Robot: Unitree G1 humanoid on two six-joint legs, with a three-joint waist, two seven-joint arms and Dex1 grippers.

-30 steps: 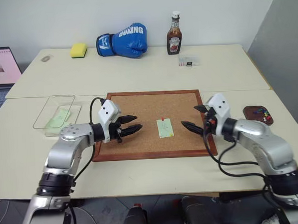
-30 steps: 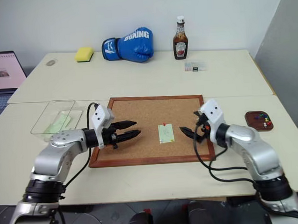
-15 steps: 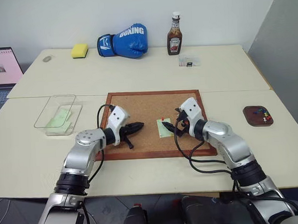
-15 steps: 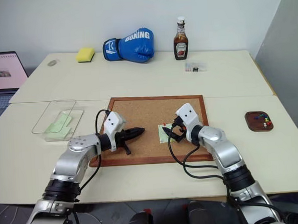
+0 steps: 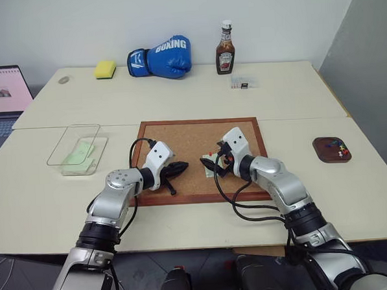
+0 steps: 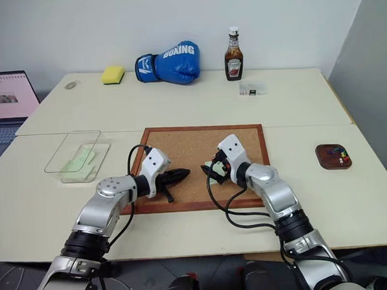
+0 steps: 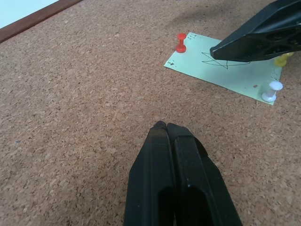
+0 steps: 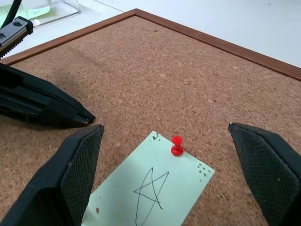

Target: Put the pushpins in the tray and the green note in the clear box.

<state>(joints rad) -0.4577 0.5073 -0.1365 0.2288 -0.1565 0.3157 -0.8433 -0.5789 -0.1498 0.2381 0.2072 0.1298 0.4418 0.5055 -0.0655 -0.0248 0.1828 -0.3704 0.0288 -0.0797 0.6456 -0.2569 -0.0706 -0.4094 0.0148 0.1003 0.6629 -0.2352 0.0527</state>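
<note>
Two hands sit low over the cork board (image 5: 201,159) right now. Our left hand (image 5: 180,167) has its black fingers (image 7: 174,174) pressed flat together with nothing between them, hovering just above bare cork a little short of the green note (image 7: 225,70). Our right hand (image 8: 164,136) is spread wide, one finger on each side of the note's near end, and it holds nothing. From the left wrist view we catch a right fingertip (image 7: 254,40) reaching over the note's scribbled mark.

The green note lies flat on the board, roughly in the middle, pinned by a red pushpin (image 8: 177,145) standing upright at one short edge. At the opposite end we see a white pushpin (image 7: 271,90) near a corner and a yellow pushpin (image 7: 282,60) partly tucked behind the right finger.

Over on our right, well apart from the board, the dark oval tray (image 5: 331,149) rests on the table (image 5: 197,99) with a few coloured pins already in it. On our left the clear box (image 5: 77,148) sits near the board's corner, and a pale green slip (image 5: 77,152) lies inside it.

Along the far side of the table we spot a yellow sponge (image 5: 104,70), a blue boxing glove (image 5: 159,56), a sauce bottle (image 5: 225,48) and a small clear case (image 5: 243,82). A laptop (image 5: 3,96) shows at the far left.
</note>
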